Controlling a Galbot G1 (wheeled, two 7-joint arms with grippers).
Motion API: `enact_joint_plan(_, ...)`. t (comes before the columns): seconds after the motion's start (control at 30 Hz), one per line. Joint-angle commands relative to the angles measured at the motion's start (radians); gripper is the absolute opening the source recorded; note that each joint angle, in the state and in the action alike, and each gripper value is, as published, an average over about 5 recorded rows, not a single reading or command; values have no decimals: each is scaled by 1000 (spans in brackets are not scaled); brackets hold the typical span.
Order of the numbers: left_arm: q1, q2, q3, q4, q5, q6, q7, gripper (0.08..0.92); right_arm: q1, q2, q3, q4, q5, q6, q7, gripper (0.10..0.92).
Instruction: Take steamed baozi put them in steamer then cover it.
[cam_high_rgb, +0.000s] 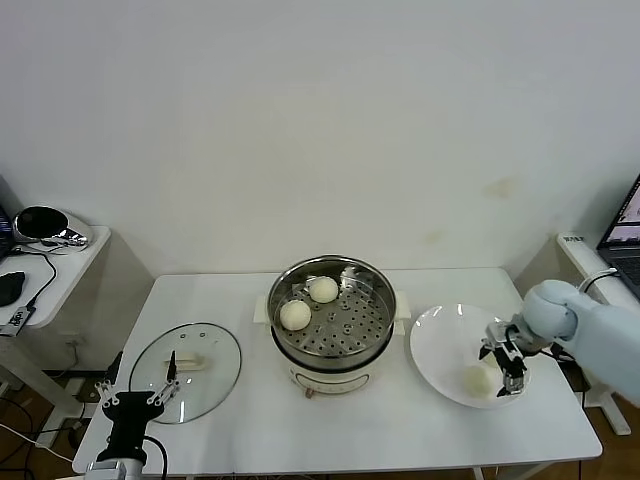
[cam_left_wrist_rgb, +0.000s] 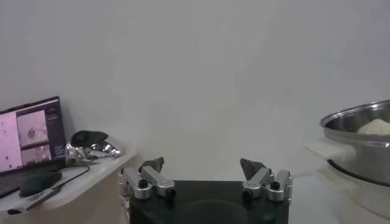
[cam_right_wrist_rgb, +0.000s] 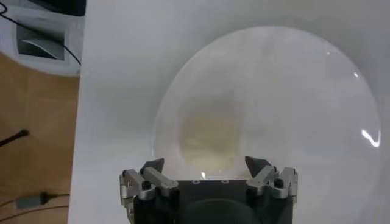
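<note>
- Right gripper (cam_high_rgb: 500, 372) sits low over my white plate (cam_high_rgb: 440, 345), fingers spread apart on either side of a steamed baozi (cam_high_rgb: 480, 379), not yet closed on it.
- Two baozi (cam_high_rgb: 308, 302) lie on the perforated tray inside the steamer (cam_high_rgb: 375, 345) at table centre.
- My left gripper (cam_high_rgb: 133, 400) waits spread apart at the table's near left edge, beside the glass cover (cam_high_rgb: 215, 365) lying flat.

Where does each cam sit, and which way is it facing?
Head: high on the robot, angled down at the table; steamer, cover, plate, both tools visible.
Left wrist: behind the open left tool, low and level, facing the wall; steamer at the frame edge.
Right wrist: above the open right tool, looking down at the baozi.
Shared: head and left wrist show the steamer.
</note>
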Motion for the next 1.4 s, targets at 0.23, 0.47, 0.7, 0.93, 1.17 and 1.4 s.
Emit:
enact_joint_plan(0.23, -4, 1, 2, 9, 0, 0, 0, 823, -57, 65, 41, -68, -13, -13, 25, 792)
enact_joint_plan(0.47, -4, -2, 4, 9, 0, -2, -1, 823, -42, 65, 43, -68, -15, -19, 25, 680)
enact_joint_plan(0.7, 1, 1, 0, 4, -1, -4, -1, 823, 17, 44, 36, -45, 7, -19, 6, 600)
enact_joint_plan(0.93, -3, 5, 3, 6, -3, -2, 0, 823, 278, 11, -27, -25, 95, -14, -64, 594)
enact_joint_plan(1.17, -11, 10, 11, 10, -4, -3, -1, 823, 565, 100, -123, -43, 206, 13, -110, 594)
enact_joint_plan(1.4, -10, 15, 7, 10, -6, -4, -1, 823, 741, 254, -225, -25, 307, 81, -101, 594)
